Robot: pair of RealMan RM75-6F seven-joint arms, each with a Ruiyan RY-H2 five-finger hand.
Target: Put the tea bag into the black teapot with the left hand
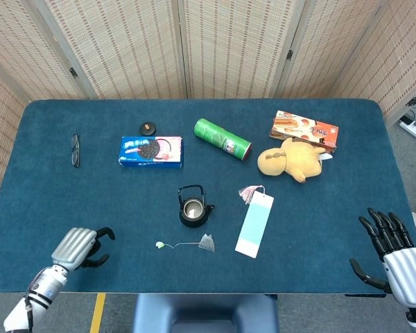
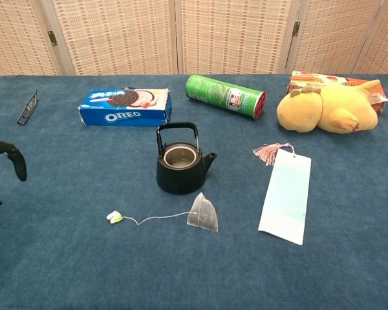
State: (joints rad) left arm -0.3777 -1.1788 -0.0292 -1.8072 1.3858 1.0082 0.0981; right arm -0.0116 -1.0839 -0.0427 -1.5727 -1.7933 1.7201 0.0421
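Observation:
The black teapot (image 1: 193, 207) (image 2: 179, 162) stands lidless near the table's middle, handle upright. The tea bag (image 1: 207, 243) (image 2: 203, 214) lies just in front of it, its string running left to a small green-white tag (image 1: 160, 245) (image 2: 114, 217). My left hand (image 1: 78, 248) hovers over the front left of the table, left of the tag, fingers apart and holding nothing; in the chest view only its fingertips (image 2: 13, 160) show at the left edge. My right hand (image 1: 395, 254) sits off the table's front right corner, fingers spread, empty.
An Oreo box (image 1: 151, 151), a green canister (image 1: 223, 139), a yellow plush toy (image 1: 291, 159) and an orange box (image 1: 304, 129) line the back. The teapot lid (image 1: 148, 127) and glasses (image 1: 75, 149) lie back left. A pale blue bookmark (image 1: 254, 225) lies right of the teapot.

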